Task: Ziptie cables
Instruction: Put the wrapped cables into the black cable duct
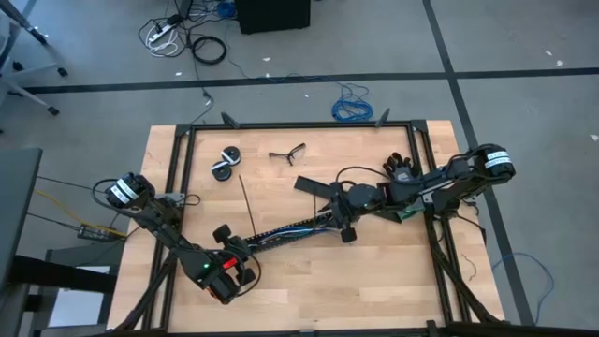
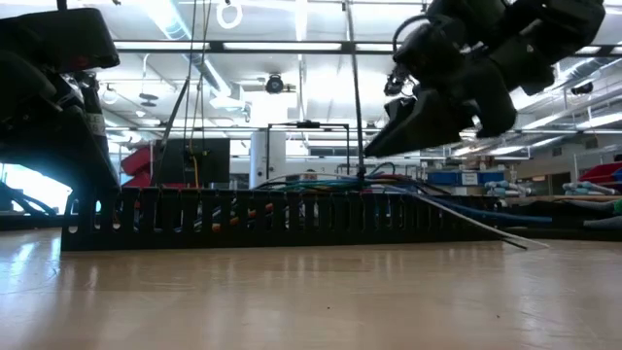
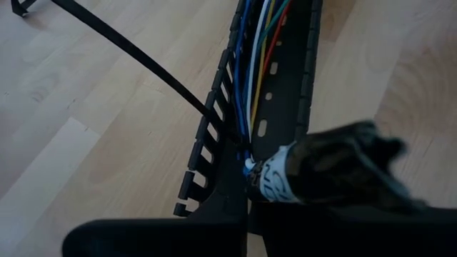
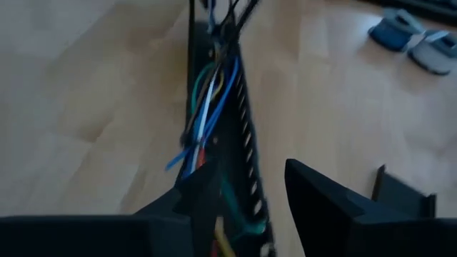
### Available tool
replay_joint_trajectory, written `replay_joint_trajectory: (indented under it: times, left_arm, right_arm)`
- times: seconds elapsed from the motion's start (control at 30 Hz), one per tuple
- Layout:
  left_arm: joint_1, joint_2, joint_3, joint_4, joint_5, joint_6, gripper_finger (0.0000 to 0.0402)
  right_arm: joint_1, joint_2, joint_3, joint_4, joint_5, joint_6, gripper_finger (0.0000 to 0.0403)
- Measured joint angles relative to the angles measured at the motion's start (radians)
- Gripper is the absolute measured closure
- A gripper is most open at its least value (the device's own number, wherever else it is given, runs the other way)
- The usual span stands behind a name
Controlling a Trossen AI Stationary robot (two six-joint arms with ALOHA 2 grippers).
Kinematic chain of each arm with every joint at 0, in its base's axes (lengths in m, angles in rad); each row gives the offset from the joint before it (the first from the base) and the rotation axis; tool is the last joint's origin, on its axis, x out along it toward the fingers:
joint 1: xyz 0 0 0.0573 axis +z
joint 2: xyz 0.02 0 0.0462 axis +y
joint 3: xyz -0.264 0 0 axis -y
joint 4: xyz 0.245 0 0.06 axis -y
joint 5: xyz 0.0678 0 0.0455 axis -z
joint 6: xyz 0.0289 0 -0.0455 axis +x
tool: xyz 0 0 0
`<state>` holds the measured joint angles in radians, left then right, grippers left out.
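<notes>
Bare bench lies foremost; the ziptie already threads the cables, left gripper clamped shut there, right gripper half-open over them, tightening left.

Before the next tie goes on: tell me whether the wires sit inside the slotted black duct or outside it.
Inside, mostly. The coloured wires run along the channel of the slotted duct; in the low view a few ends spill past its end.

Table: pale wood, smooth, satin finish with visible grain. Slotted duct: black plastic, matt. Cables: smooth, glossy plastic insulation in blue, white, yellow and green. Ziptie: thin black plastic, slightly glossy. Right hand: matt black fingers.
</notes>
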<state>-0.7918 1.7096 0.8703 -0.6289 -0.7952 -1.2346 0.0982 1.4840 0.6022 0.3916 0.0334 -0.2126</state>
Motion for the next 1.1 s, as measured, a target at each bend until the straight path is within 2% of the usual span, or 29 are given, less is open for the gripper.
replay_joint_trajectory:
  times: [0.53,0.83,1.1]
  left_arm:
    - [0.0,0.0,0.0,0.009,0.0,0.0,0.0401]
    - [0.0,0.0,0.0,0.01,0.002,0.0,0.0401]
    - [0.0,0.0,0.0,0.012,0.003,0.0,0.0401]
  right_arm:
    - [0.005,-0.016,0.008,-0.124,0.016,0.037,0.029]
    - [0.059,-0.019,0.008,-0.147,0.023,0.036,0.0292]
    - [0.092,-0.104,0.077,-0.413,0.149,0.037,0.0292]
